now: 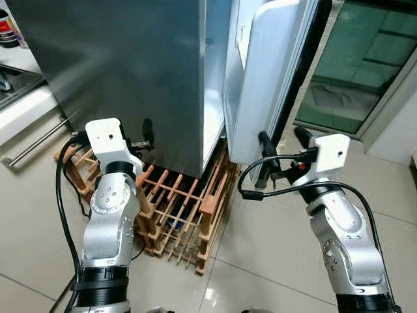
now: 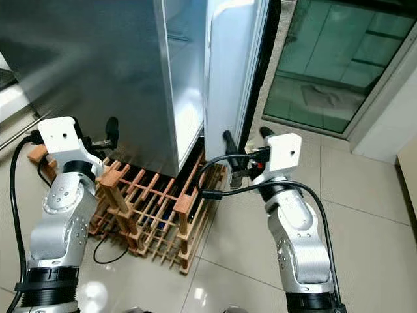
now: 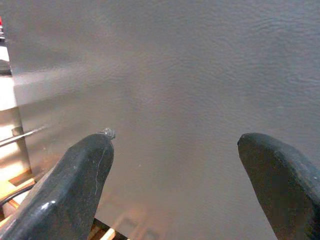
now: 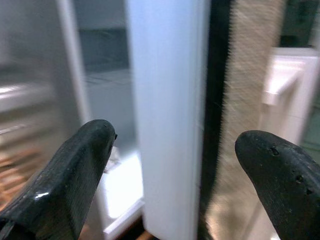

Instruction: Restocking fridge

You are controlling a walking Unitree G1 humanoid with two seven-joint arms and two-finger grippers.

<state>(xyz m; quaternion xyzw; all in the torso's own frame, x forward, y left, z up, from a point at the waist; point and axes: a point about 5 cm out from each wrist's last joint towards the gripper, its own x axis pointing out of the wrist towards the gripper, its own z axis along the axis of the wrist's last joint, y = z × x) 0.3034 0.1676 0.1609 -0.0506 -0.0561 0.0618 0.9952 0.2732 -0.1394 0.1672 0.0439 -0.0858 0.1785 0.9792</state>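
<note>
Because the fridge [image 1: 150, 72] stands with its door [image 1: 267, 78] swung only part way out, a narrow lit gap shows between the steel side panel and the white inner face of the door. Fridge sits on the tiled floor [image 1: 260, 274], directly ahead of the robot, door edge pointing toward the right arm.

Right gripper [image 1: 283, 160]: fingers spread wide, one finger [image 4: 65, 175] on the cabinet side of the door edge, the other on the outer side, so the white edge stands between them. Not touching, as far as the wrist view shows. Judgement: placed to straddle the edge and push or pull the door wider before any stocking can begin.

Left gripper [image 3: 175, 175]: fingers also apart, holding nothing, facing the grey steel side of the fridge at close range. Likely just parked clear of the work.

Wooden wine rack [image 1: 179, 215] lies on the floor against the fridge base, just below the left gripper; a black cable [image 1: 62, 195] trails beside it. Glass sliding door [image 1: 361, 65] off to the right. No items for restocking visible yet; task looks to be at its opening step.
</note>
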